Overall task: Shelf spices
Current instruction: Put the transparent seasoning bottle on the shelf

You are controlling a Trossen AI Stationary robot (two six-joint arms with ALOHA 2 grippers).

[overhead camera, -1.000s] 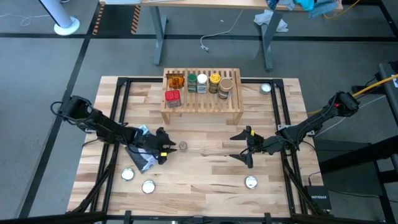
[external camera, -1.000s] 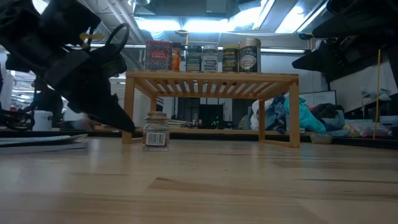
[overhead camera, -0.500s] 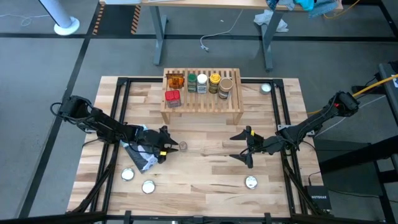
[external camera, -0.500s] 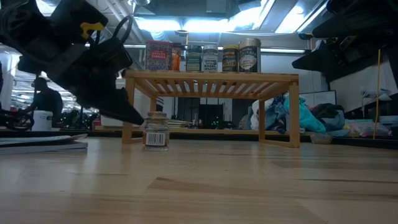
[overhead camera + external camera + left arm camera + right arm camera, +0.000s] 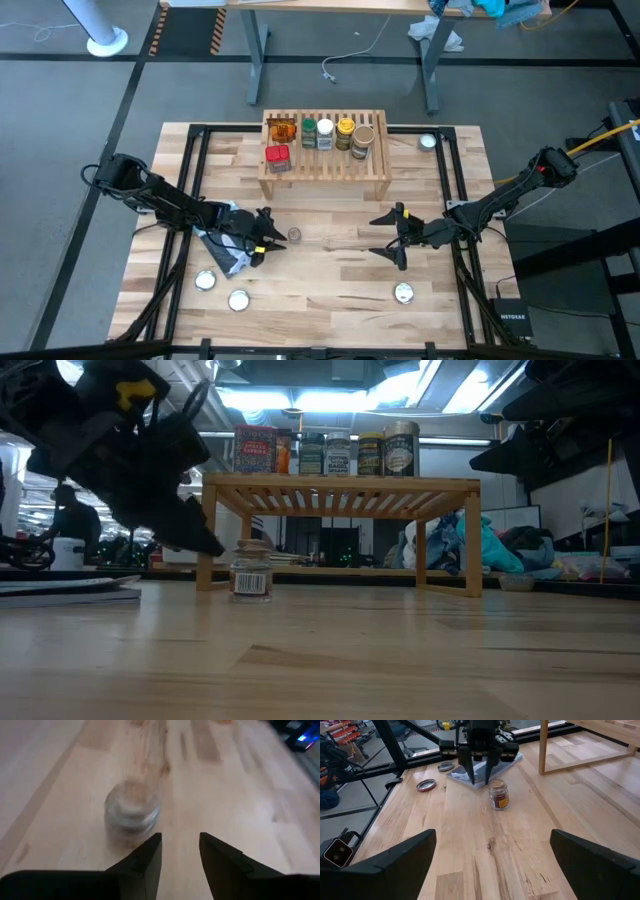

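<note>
The small clear jar (image 5: 294, 234) stands on the bench, centre-left of frame. Your left hand (image 5: 268, 240) hovers beside it, part-open, apparently empty. Next: straddle, clench. Right hand (image 5: 397, 236) waits, released.

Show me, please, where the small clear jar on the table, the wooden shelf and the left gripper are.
small clear jar (image 5: 498, 795): right wrist view, on its labelled glass side.
shelf (image 5: 325, 178): high view, on its front rail.
left gripper (image 5: 479, 774): right wrist view, between its fingertips.
</note>
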